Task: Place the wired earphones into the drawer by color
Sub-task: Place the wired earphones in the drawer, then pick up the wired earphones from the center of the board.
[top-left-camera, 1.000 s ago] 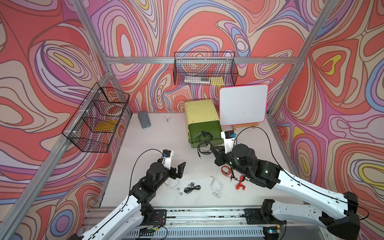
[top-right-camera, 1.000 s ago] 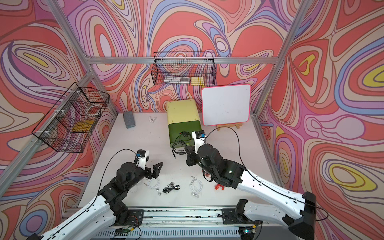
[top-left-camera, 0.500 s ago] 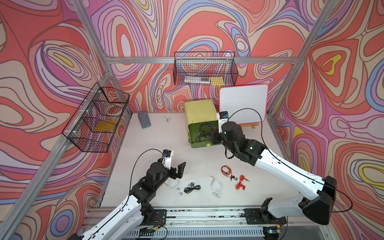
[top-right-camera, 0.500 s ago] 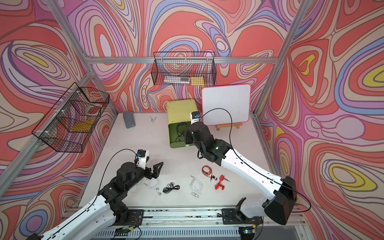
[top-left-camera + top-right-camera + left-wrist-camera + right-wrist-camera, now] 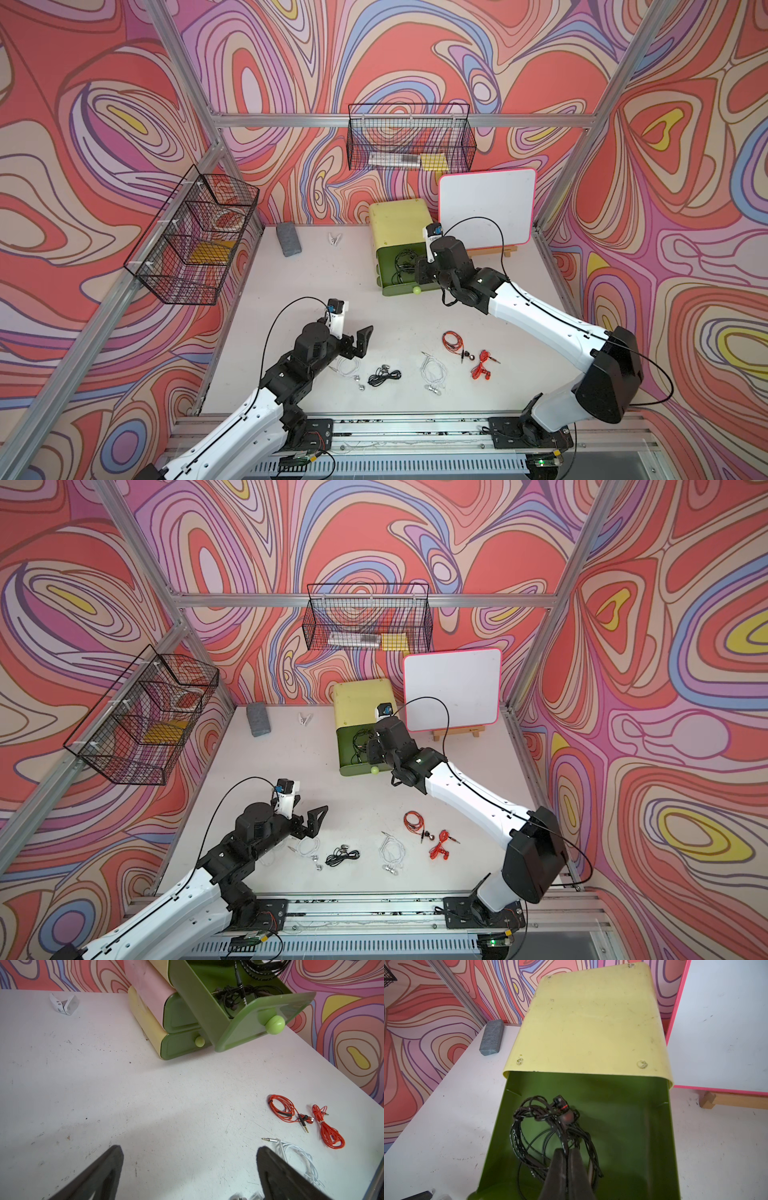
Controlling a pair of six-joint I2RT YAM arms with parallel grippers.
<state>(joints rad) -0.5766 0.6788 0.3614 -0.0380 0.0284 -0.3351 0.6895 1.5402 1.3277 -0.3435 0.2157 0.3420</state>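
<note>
Your right gripper (image 5: 568, 1151) is clenched on a black earphone bundle (image 5: 527, 1126) and holds it over the open green drawer (image 5: 643, 1126). A 2nd black bundle (image 5: 228, 996) lies inside that drawer. Your left gripper (image 5: 188, 1149) is released, jaws wide, gripping nothing, well in front of the drawer. On the table (image 5: 311, 266), also in front of the drawer and well apart from it, lie 2 red bundles (image 5: 453, 341) (image 5: 481, 368), 2 white bundles (image 5: 434, 372) (image 5: 347, 368) and 1 loose black bundle (image 5: 384, 376).

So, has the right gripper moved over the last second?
Yes: right gripper went back, away from the red earphones, over the open drawer, shut on black earphones.
</note>
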